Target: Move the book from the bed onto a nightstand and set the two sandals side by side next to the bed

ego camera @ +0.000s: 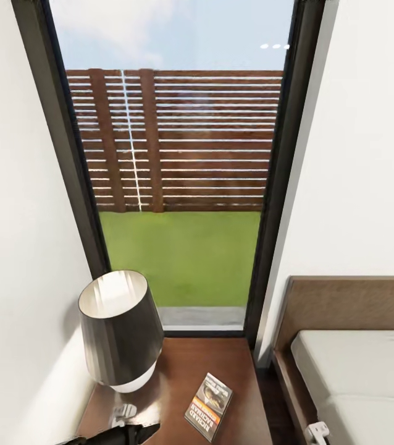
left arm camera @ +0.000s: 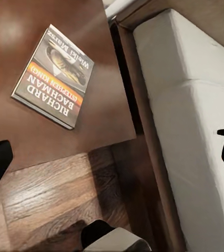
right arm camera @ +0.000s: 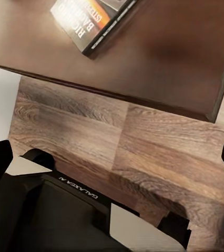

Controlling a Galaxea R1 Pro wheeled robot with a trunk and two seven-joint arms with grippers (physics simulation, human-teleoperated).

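Note:
The book (ego camera: 209,397) lies flat on the nightstand (ego camera: 178,371), near its front right part, dark cover up with the orange lettered band; it also shows as the book (left arm camera: 54,73) and the book (right arm camera: 91,21). The bed (ego camera: 357,383) stands right of the nightstand, pale mattress (left arm camera: 196,115) inside a dark wood frame. My left gripper (left arm camera: 112,157) hangs open above the nightstand's edge and the gap to the bed, apart from the book. My right gripper (right arm camera: 112,157) is open over the wooden floor in front of the nightstand. The sandals are out of view.
A lamp (ego camera: 120,330) with a dark shade stands on the nightstand's left half. Behind is a tall window (ego camera: 178,185) onto grass and a slatted fence, with white walls either side. Wooden floor (right arm camera: 143,142) runs before the nightstand, above my own base (right arm camera: 54,210).

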